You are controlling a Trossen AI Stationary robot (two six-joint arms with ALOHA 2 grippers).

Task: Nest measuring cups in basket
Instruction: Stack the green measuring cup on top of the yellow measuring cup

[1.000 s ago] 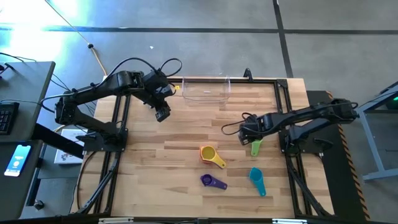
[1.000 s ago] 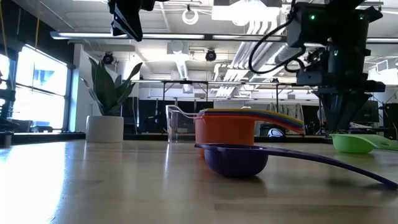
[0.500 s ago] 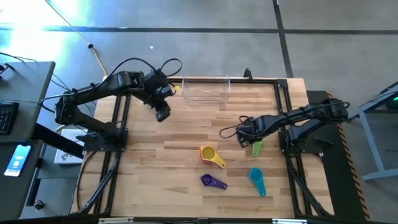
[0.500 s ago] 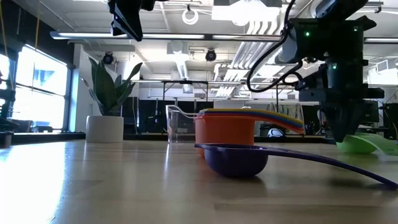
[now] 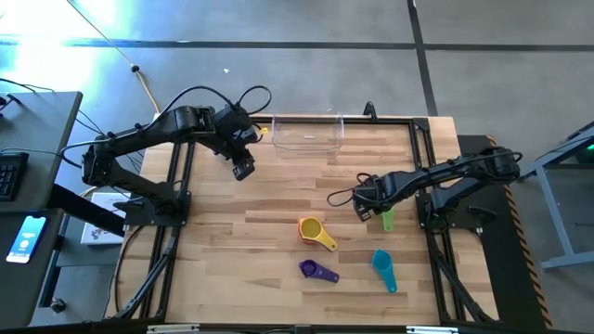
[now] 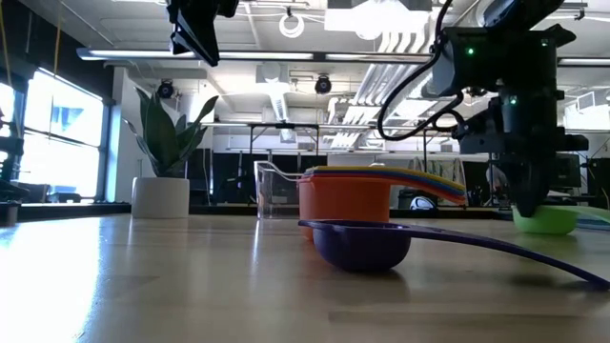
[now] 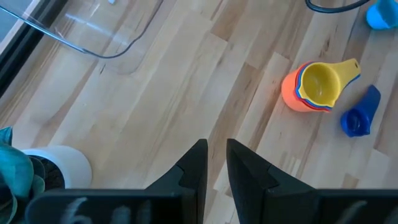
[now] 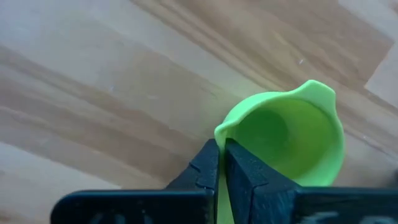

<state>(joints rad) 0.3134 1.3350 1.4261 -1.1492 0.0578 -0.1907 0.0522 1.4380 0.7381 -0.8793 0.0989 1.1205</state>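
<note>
Step in hand: pickup of small green plastic measuring cup [image 8: 287,144] near right edge of wooden table [image 5: 278,186]. Right gripper [image 8: 221,163] fingers pinched on cup's rim. Next, judged: lift, carry toward clear rectangular plastic basket [image 5: 307,135] at far edge. Left gripper [image 7: 215,169] hung nearly closed, empty, near basket.

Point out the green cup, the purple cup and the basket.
green cup [image 8: 292,140]: right wrist view, inside of the bowl.
purple cup [image 6: 362,246]: low view, bowl's outer wall.
basket [image 5: 307,146]: high view, near wall.
</note>
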